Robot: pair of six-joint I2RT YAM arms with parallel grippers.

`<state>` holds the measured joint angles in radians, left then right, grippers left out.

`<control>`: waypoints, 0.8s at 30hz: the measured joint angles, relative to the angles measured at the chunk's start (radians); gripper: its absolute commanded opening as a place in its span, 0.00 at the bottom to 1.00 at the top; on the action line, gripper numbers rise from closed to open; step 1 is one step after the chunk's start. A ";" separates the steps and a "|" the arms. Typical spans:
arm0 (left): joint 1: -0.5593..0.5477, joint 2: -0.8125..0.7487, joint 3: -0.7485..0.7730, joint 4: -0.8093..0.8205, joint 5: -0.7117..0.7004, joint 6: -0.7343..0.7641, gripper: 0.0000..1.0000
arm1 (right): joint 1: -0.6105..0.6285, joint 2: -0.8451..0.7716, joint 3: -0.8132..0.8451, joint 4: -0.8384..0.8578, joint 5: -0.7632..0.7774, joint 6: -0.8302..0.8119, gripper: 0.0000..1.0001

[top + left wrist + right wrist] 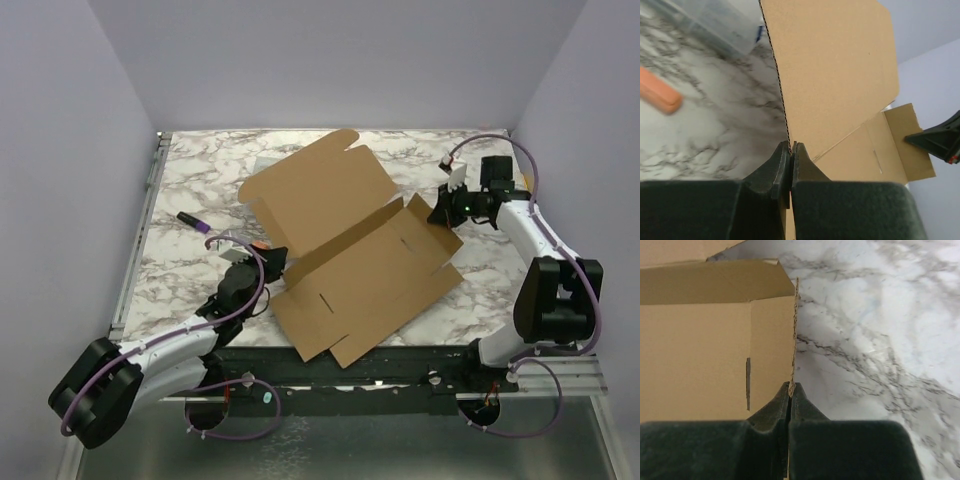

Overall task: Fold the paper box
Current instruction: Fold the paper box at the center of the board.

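The paper box is a brown cardboard die-cut sheet lying mid-table, its far panel raised and tilted. My left gripper is shut on the sheet's left edge. In the left wrist view the corrugated edge runs straight into the closed fingertips. My right gripper is shut on the box's right flap. In the right wrist view that flap's edge is pinched at the gripper, with a slit in the panel beside it.
A purple marker lies at the left of the marble table. An orange piece rests near the left gripper. A clear plastic case sits behind the box's far-left corner. Walls close in on three sides.
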<state>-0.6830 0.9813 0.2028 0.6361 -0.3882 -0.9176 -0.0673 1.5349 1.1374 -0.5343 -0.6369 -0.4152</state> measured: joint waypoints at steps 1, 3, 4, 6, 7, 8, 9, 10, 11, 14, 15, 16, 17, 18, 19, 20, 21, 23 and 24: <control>0.000 -0.011 -0.021 -0.012 -0.009 0.005 0.00 | 0.007 0.011 -0.018 0.018 -0.008 0.001 0.01; -0.001 -0.029 -0.048 -0.023 -0.023 0.016 0.00 | 0.020 0.031 -0.048 0.045 -0.021 0.003 0.01; -0.002 -0.039 -0.057 -0.027 -0.024 0.022 0.04 | 0.024 0.039 -0.058 0.052 -0.027 0.003 0.01; -0.003 -0.044 -0.063 -0.028 -0.024 0.026 0.13 | 0.029 0.051 -0.068 0.067 -0.035 0.003 0.01; -0.004 -0.043 -0.064 -0.027 -0.023 0.029 0.16 | 0.029 0.055 -0.068 0.074 -0.037 0.003 0.01; -0.005 -0.042 -0.066 -0.027 -0.020 0.030 0.18 | 0.029 0.059 -0.068 0.082 -0.038 0.003 0.01; -0.005 -0.039 -0.069 -0.027 -0.017 0.031 0.19 | 0.029 0.062 -0.068 0.092 -0.037 0.003 0.01; -0.006 -0.038 -0.073 -0.027 -0.011 0.032 0.21 | 0.029 0.065 -0.068 0.101 -0.037 0.003 0.02; -0.006 -0.039 -0.078 -0.030 -0.004 0.034 0.23 | 0.029 0.068 -0.068 0.111 -0.037 0.003 0.03; -0.007 -0.051 -0.095 -0.048 0.006 0.038 0.32 | 0.029 0.083 -0.068 0.124 -0.029 0.003 0.04; -0.008 -0.061 -0.097 -0.056 0.006 0.040 0.35 | 0.029 0.090 -0.068 0.124 -0.025 0.003 0.05; -0.008 -0.072 -0.097 -0.066 0.006 0.040 0.37 | 0.029 0.097 -0.068 0.124 -0.020 0.004 0.06; -0.008 -0.084 -0.095 -0.080 0.006 0.043 0.38 | 0.029 0.104 -0.068 0.123 -0.014 0.004 0.08; -0.008 -0.096 -0.094 -0.093 0.006 0.044 0.39 | 0.029 0.111 -0.068 0.122 -0.008 0.004 0.12; -0.008 -0.107 -0.089 -0.113 0.006 0.046 0.41 | 0.029 0.116 -0.068 0.122 -0.005 0.005 0.16; -0.008 -0.116 -0.082 -0.137 0.006 0.049 0.44 | 0.029 0.121 -0.067 0.122 -0.002 0.006 0.21; -0.008 -0.125 -0.072 -0.159 0.006 0.051 0.46 | 0.029 0.124 -0.067 0.122 0.002 0.008 0.26; -0.008 -0.144 -0.047 -0.216 0.007 0.056 0.52 | 0.029 0.127 -0.063 0.121 0.010 0.011 0.34; -0.008 -0.157 -0.027 -0.251 0.008 0.060 0.54 | 0.029 0.127 -0.061 0.120 0.016 0.013 0.37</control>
<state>-0.6914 0.8242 0.1757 0.3851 -0.3801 -0.8574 -0.0383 1.6619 1.0767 -0.4141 -0.6205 -0.4026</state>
